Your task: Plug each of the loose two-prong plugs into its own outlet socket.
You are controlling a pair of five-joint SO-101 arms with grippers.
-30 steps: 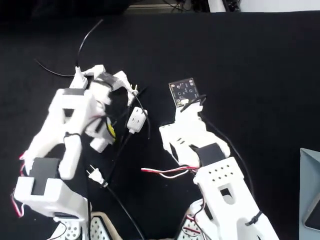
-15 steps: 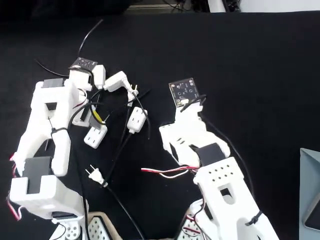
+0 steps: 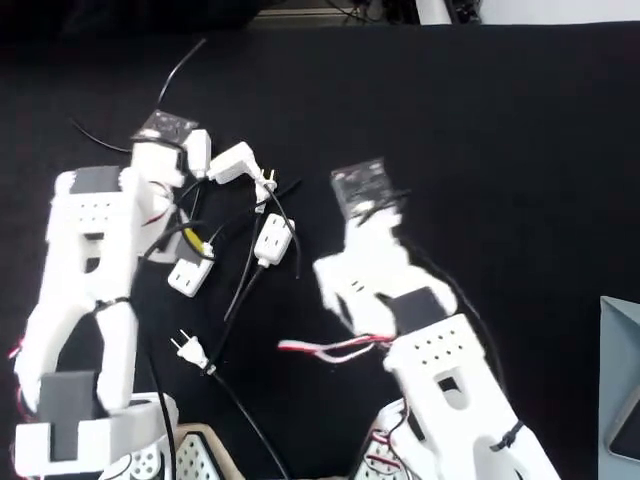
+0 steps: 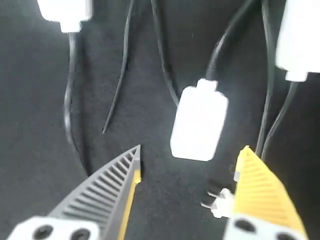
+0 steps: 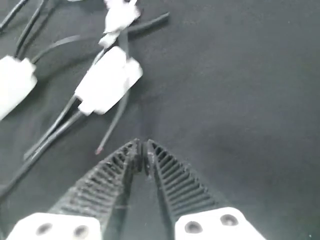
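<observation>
Left gripper point(image 4: 191, 150) open, facing outlet socket point(image 4: 200, 125); right gripper point(image 5: 142, 146) closed, empty. Risk: tangled cords point(image 4: 69, 90) drag socket during grasp.

The counter point(image 3: 520, 120) has a plain black surface. Two white sockets lie flat on it, left of centre: the first outlet socket point(image 3: 189, 276) and, near it, the second outlet socket point(image 3: 272, 240). A white plug point(image 3: 233, 161) lies beyond them. A loose two-prong plug point(image 3: 189, 349) lies nearer the arm bases, on its black cord point(image 3: 245, 420). A grey container point(image 3: 622, 380) sits at the right-hand edge.
</observation>
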